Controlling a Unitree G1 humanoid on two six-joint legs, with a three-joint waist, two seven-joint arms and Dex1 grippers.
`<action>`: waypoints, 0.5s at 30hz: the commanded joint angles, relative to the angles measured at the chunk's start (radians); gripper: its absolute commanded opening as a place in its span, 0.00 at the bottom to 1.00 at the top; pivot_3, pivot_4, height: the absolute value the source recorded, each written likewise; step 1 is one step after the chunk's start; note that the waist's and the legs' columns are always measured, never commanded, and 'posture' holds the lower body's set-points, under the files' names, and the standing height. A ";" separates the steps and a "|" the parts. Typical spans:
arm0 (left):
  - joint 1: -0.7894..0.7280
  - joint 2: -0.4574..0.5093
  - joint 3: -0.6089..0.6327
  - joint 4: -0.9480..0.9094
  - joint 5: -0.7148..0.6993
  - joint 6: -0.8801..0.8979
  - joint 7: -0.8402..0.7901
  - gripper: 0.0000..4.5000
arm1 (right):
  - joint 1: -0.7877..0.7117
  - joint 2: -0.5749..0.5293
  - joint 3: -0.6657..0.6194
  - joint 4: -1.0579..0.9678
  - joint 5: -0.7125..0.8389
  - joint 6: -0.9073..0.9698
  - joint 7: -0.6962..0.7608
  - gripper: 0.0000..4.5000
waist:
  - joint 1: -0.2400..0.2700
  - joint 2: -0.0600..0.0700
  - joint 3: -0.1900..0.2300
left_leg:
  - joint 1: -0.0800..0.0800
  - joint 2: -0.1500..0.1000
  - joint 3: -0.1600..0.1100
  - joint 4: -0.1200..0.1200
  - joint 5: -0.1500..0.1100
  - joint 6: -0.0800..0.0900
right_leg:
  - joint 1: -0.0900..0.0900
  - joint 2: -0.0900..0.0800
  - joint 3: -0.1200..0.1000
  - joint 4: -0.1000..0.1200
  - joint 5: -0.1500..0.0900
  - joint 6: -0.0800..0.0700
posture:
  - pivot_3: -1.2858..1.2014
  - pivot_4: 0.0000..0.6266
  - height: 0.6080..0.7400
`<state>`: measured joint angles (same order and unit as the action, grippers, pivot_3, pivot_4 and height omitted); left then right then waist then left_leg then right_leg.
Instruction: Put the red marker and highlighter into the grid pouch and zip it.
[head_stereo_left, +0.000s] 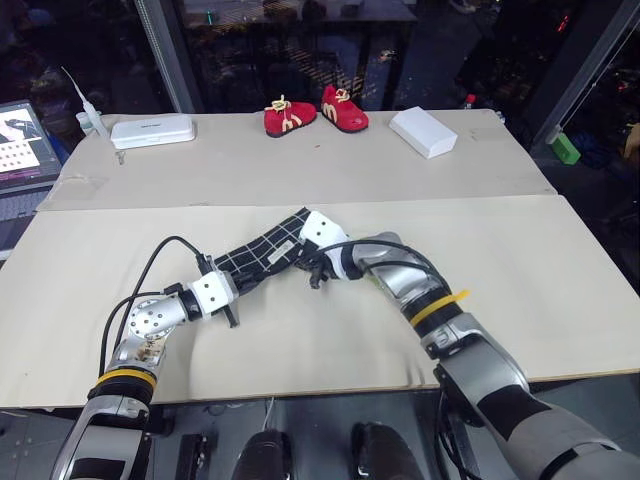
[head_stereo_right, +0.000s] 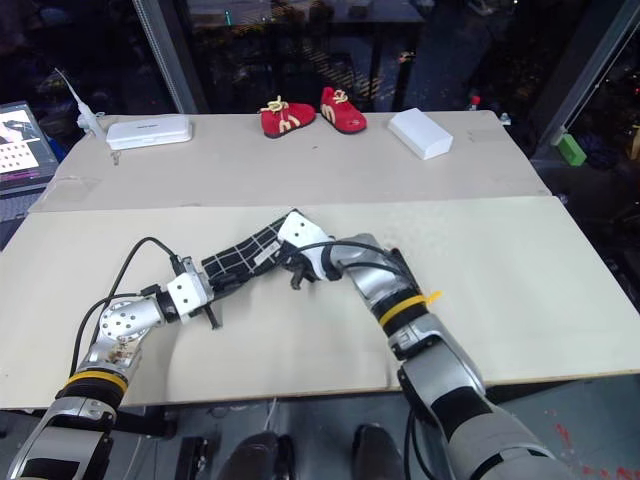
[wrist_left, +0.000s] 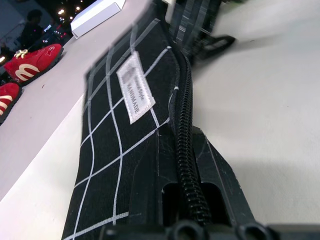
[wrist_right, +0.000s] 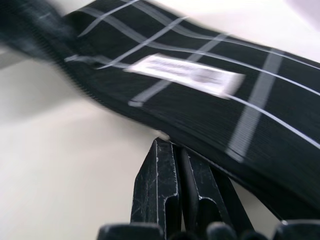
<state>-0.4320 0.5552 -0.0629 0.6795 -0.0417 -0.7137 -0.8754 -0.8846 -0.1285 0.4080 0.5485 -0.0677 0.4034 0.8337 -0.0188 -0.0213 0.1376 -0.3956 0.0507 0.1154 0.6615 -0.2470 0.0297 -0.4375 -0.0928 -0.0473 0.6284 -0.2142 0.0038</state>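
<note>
The grid pouch (head_stereo_left: 262, 254), black with thin white lines and a small white label (wrist_left: 135, 87), lies slanted across the middle of the near table board. My left gripper (head_stereo_left: 233, 288) is shut on its near-left end, and the zip's teeth (wrist_left: 184, 150) run between the fingers. Coming from the right, my right gripper (head_stereo_left: 303, 262) is shut on the pouch's zip edge at the far end; its fingers (wrist_right: 162, 170) pinch something thin and black there. The red marker and the highlighter are hidden or out of view.
On the far board stand a pair of small red shoes (head_stereo_left: 315, 112), a white box (head_stereo_left: 422, 131) and a long white case (head_stereo_left: 152, 130). A screen (head_stereo_left: 20, 140) sits at the far left edge. A green block (head_stereo_left: 565, 148) lies beyond the table's right corner.
</note>
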 joint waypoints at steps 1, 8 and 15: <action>0.005 -0.011 -0.009 -0.014 -0.006 0.007 -0.004 0.00 | 0.016 0.028 0.043 -0.095 -0.012 0.015 0.024 0.01 | 0.000 0.000 0.000 | 0.000 0.000 0.000 0.000 0.000 0.000 | 0.000 0.000 0.000 0.000 0.000 0.000 | 0.52 0.24 1.00; 0.008 -0.017 -0.008 -0.019 -0.008 0.010 -0.006 0.00 | -0.012 0.075 0.030 -0.065 -0.026 0.020 -0.008 0.01 | -0.002 0.000 0.000 | 0.001 0.000 0.000 0.000 0.000 -0.001 | 0.000 0.000 0.000 0.000 0.000 0.000 | 0.52 0.24 1.00; 0.004 -0.024 -0.009 -0.028 -0.006 0.020 -0.007 0.00 | -0.027 0.103 0.021 -0.071 -0.017 0.030 -0.006 0.01 | -0.002 0.000 0.000 | 0.001 0.000 0.000 0.000 0.000 -0.001 | 0.000 0.000 0.000 0.000 0.000 0.000 | 0.52 0.24 1.00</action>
<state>-0.4294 0.5470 -0.0534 0.6798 -0.0436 -0.6943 -0.8755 -0.8863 -0.0553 0.4338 0.5109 -0.0992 0.4405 0.8247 -0.0203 -0.0213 0.1375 -0.3950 0.0507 0.1153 0.6615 -0.2466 0.0290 -0.4377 -0.0926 -0.0473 0.6283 -0.2142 0.0037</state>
